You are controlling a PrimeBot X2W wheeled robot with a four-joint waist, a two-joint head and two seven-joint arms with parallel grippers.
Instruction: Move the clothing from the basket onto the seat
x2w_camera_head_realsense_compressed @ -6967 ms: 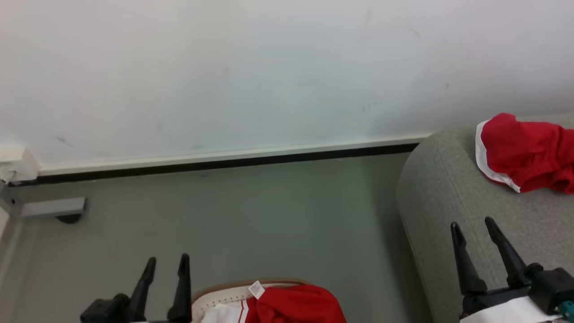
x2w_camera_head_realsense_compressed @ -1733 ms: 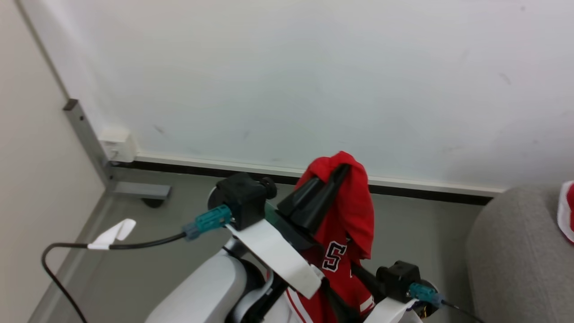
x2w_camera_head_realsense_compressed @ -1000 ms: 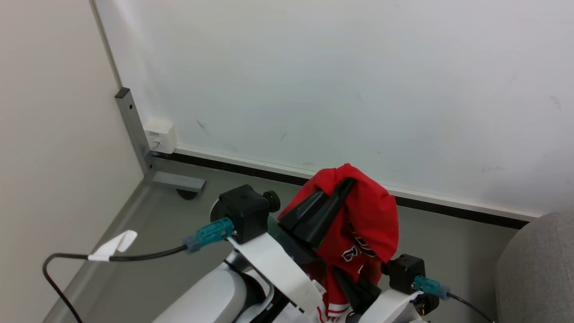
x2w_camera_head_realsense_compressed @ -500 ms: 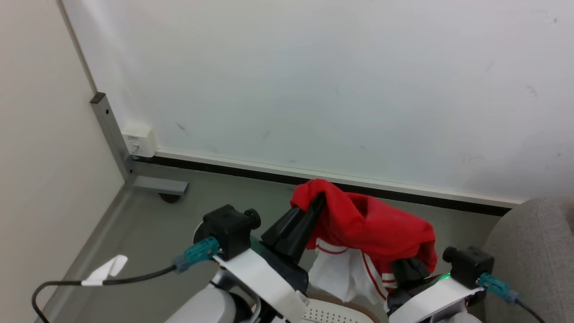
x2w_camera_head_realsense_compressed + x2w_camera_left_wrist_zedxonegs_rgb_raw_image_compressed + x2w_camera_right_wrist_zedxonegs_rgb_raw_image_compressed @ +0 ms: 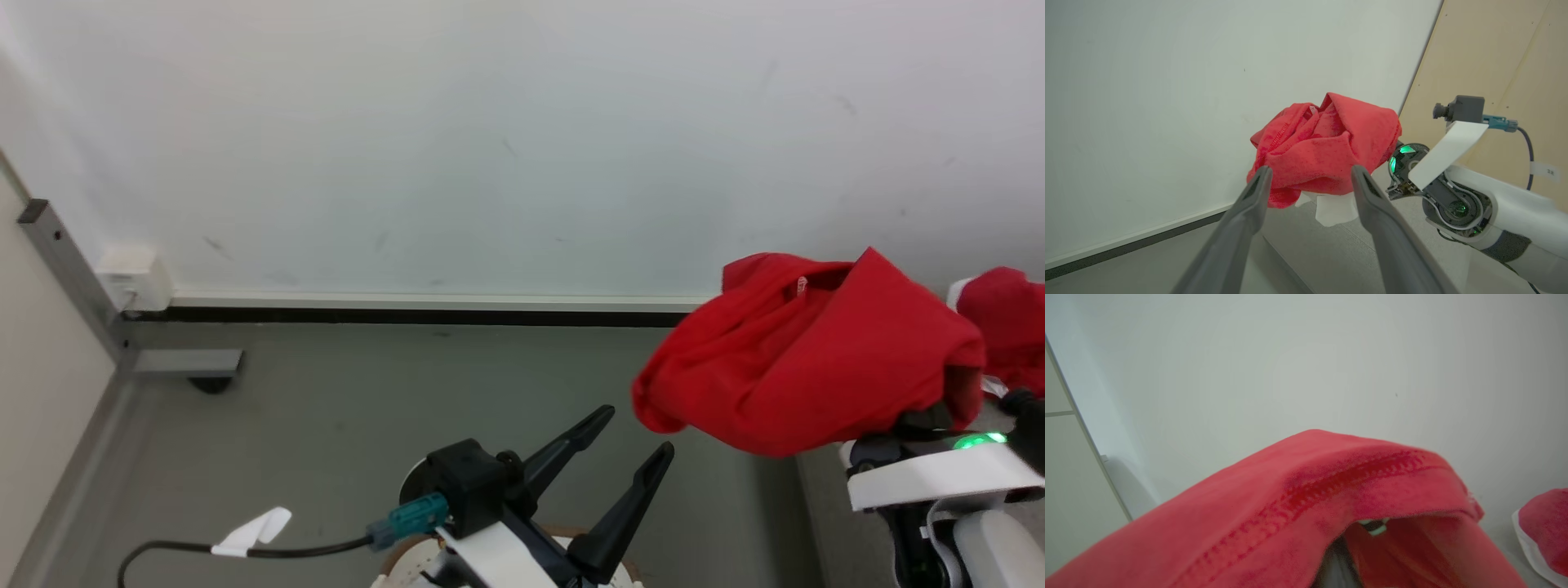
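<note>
A bundled red garment (image 5: 808,376) hangs in the air at the right, draped over my right gripper, whose fingers are buried in the fabric. The right wrist view looks out over its stitched red hem (image 5: 1290,514). In the left wrist view the same garment (image 5: 1327,143) sits just beyond my fingertips, a white part dangling below it. My left gripper (image 5: 633,431) is open and holds nothing, left of the garment and apart from it. A second red garment (image 5: 1004,327) with white edging lies on the grey seat (image 5: 816,523). The basket's tan rim (image 5: 400,562) peeks in at the bottom edge.
A pale wall with a white skirting board (image 5: 424,304) closes off the grey floor (image 5: 326,408) behind. At the left corner stand a metal post (image 5: 65,269) and a white socket box (image 5: 131,273). A black cable (image 5: 245,549) trails from my left wrist.
My left gripper has let go of the red garment and opened. The right arm has carried the garment away to the right, toward the seat. The camera has swung right as well.
</note>
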